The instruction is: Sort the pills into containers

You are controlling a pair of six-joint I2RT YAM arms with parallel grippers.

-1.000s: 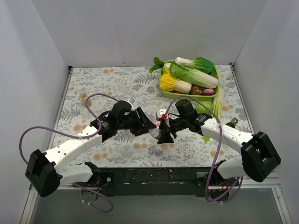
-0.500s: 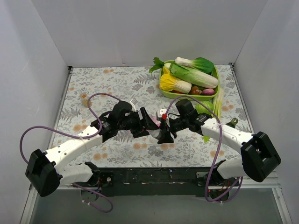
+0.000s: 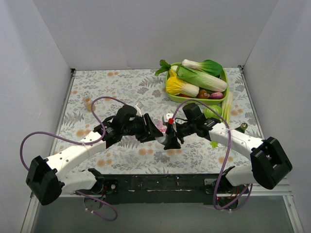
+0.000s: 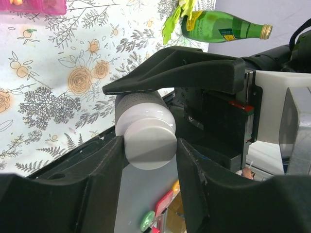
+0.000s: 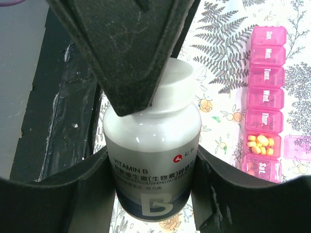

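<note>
My right gripper [image 5: 151, 165] is shut on the body of a white Vitamin B pill bottle [image 5: 153, 145] and holds it above the table. My left gripper [image 4: 148, 141] is shut on the bottle's white cap [image 4: 146, 133]. In the top view both grippers, left [image 3: 154, 130] and right [image 3: 171, 138], meet at the bottle [image 3: 162, 140] near the table's front middle. The pink pill organizer [image 5: 265, 97] lies on the table beyond the bottle. One compartment holds yellow pills [image 5: 260, 143] and its lid [image 5: 297, 146] is open. A corner of the organizer shows in the left wrist view [image 4: 34, 6].
A green tray [image 3: 171, 94] of toy vegetables stands at the back right. A green glass bottle [image 4: 218, 29] lies on the floral cloth to the right, near the right arm. White walls close in three sides. The black base rail [image 3: 160, 182] runs along the front edge.
My left gripper has shifted slightly right, closer onto the cap. The right gripper and the bottle have stayed where they were.
</note>
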